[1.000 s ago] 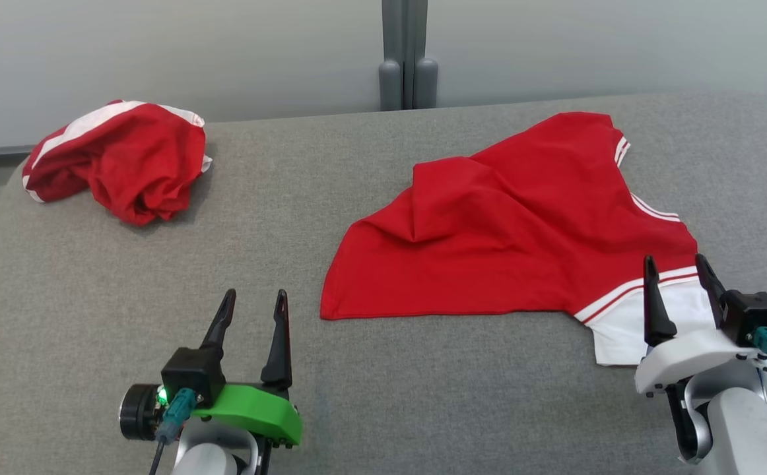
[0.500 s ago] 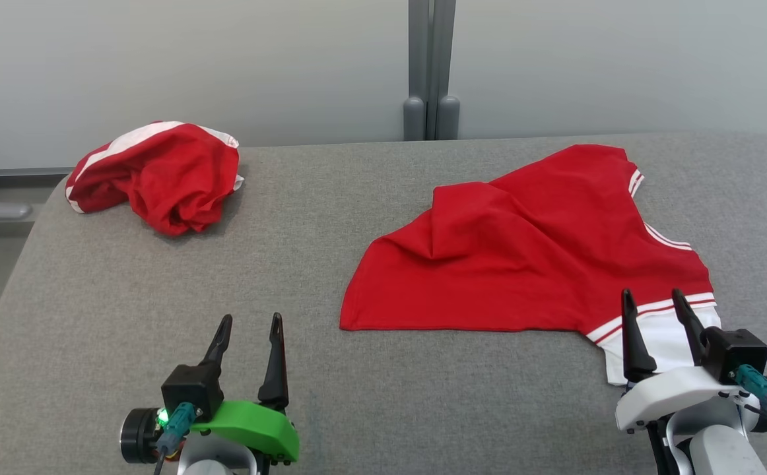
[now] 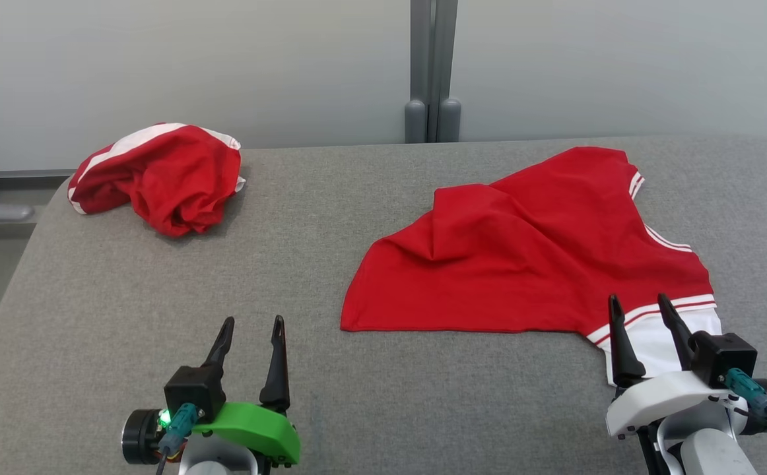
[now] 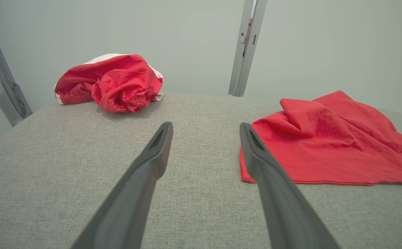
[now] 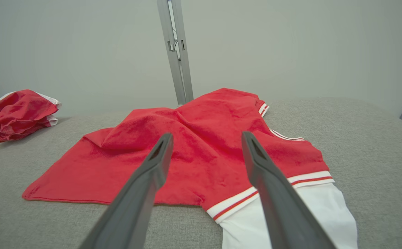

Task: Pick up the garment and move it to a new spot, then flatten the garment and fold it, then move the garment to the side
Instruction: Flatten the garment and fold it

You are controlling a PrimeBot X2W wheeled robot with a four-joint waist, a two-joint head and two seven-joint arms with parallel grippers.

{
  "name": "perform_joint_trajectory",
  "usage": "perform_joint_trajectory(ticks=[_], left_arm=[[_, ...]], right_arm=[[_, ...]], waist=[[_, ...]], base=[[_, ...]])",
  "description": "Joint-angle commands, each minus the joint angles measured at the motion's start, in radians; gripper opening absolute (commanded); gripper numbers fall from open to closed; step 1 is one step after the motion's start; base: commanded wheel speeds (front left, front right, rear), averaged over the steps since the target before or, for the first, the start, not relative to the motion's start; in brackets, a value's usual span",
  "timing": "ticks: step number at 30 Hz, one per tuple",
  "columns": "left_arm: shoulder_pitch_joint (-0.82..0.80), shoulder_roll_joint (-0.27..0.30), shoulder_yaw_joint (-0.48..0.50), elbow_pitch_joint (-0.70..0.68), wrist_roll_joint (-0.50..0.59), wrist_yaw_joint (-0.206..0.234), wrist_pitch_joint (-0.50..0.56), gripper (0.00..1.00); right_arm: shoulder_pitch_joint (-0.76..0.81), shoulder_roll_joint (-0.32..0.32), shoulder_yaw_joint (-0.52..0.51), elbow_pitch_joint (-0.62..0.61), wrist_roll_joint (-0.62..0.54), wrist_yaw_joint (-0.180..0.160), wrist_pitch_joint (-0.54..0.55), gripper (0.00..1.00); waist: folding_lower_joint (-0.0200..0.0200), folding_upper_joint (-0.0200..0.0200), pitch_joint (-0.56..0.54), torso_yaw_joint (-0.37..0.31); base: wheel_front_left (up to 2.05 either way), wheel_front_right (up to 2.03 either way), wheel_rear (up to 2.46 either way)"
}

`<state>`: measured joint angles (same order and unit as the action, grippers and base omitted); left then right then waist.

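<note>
- Just now your right gripper has slid a touch left and back toward the near edge since half a second ago, while cloth and table hold their places in the head view; its two fingers stand moderately apart with nothing between them
- Those tips show over the white sleeve and its red-and-white striped band; whether they touch the fabric, I can't tell
- Over on your left, the left gripper hangs above the bare grey table; fingers parted about as wide as the right pair, empty; it sits to the left of the near-left corner of the spread shirt, clear of the cloth
- Next out is the garment, your task piece; a red shirt lying spread on the right half of the table, mostly flat, its near hem running fairly straight; one big fold is pushed up into a ridge toward its left-centre; white striped trim shows along the right edge and at the far tip
- Further out, at the far left corner, a second red cloth with a white stripe sits crumpled in a heap; well apart from the garment
- At the back, a pale wall; a grey upright post stands just behind the table's far edge
</note>
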<state>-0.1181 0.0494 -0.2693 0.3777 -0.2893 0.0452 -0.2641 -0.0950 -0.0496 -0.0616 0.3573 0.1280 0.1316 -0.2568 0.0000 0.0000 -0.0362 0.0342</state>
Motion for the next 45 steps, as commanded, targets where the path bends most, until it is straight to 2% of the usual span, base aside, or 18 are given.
perform_joint_trajectory(ticks=[1, 5, 9, 15, 18, 22, 34, 35, 36, 39, 45], left_arm=[[-0.006, 0.002, -0.001, 0.002, 0.008, -0.002, 0.0, 1.0], [-0.015, 0.002, -0.01, 0.023, 0.017, -0.007, 0.0, 1.0], [-0.06, 0.002, -0.047, 0.11, 0.002, -0.021, 0.018, 1.0], [-0.177, 0.002, -0.138, 0.238, -0.066, -0.024, 0.179, 1.0], [-0.247, 0.003, -0.174, 0.303, -0.11, -0.004, 0.262, 1.0], [-0.317, 0.003, -0.201, 0.372, -0.162, 0.028, 0.318, 1.0], [-0.409, 0.003, -0.231, 0.505, -0.244, 0.08, 0.289, 1.0], [-0.413, 0.003, -0.235, 0.519, -0.245, 0.085, 0.287, 0.69], [-0.414, 0.003, -0.239, 0.526, -0.248, 0.087, 0.284, 0.49], [-0.419, 0.003, -0.255, 0.537, -0.266, 0.089, 0.274, 0.0], [-0.424, 0.003, -0.299, 0.539, -0.298, 0.083, 0.243, 0.0]], right_arm=[[-0.004, -0.002, 0.0, 0.003, -0.006, -0.002, -0.005, 1.0], [-0.002, -0.002, 0.003, 0.006, -0.004, -0.002, -0.005, 1.0], [-0.006, -0.002, 0.005, 0.01, 0.001, -0.002, 0.003, 1.0], [-0.02, -0.002, -0.001, 0.004, -0.011, -0.002, 0.024, 1.0], [-0.032, -0.002, 0.003, 0.001, -0.023, -0.002, 0.035, 1.0], [-0.048, -0.002, 0.008, 0.003, -0.032, -0.002, 0.043, 1.0], [-0.065, -0.003, -0.091, 0.051, -0.118, -0.002, 0.079, 1.0], [-0.069, -0.002, -0.108, 0.058, -0.133, -0.002, 0.083, 1.0], [-0.073, -0.002, -0.125, 0.065, -0.138, -0.002, 0.089, 1.0], [-0.088, -0.001, -0.176, 0.104, -0.163, -0.002, 0.111, 1.0], [-0.137, -0.001, -0.206, 0.214, -0.176, -0.002, 0.136, 1.0]], waist=[[0.0, 0.0, 0.001, -0.001], [0.0, 0.0, 0.006, -0.005], [0.0, 0.0, 0.018, -0.017], [0.0, 0.0, 0.054, -0.056], [0.0, 0.0, 0.088, -0.089], [0.0, 0.0, 0.129, -0.136], [0.0, 0.0, 0.183, -0.208], [0.0, 0.0, 0.184, -0.21], [0.0, 0.0, 0.185, -0.211], [0.0, 0.0, 0.187, -0.209], [0.0, 0.0, 0.188, -0.192]], base=[[0.0, 0.0, 0.0], [0.0, 0.0, 0.0], [0.0, 0.0, 0.0], [0.0, 0.0, 0.0], [0.0, 0.0, 0.0], [0.0, 0.0, 0.0], [0.0, 0.0, 0.0], [0.0, 0.0, 0.0], [0.0, 0.0, 0.0], [0.0, 0.0, 0.0], [0.0, 0.0, 0.0]])
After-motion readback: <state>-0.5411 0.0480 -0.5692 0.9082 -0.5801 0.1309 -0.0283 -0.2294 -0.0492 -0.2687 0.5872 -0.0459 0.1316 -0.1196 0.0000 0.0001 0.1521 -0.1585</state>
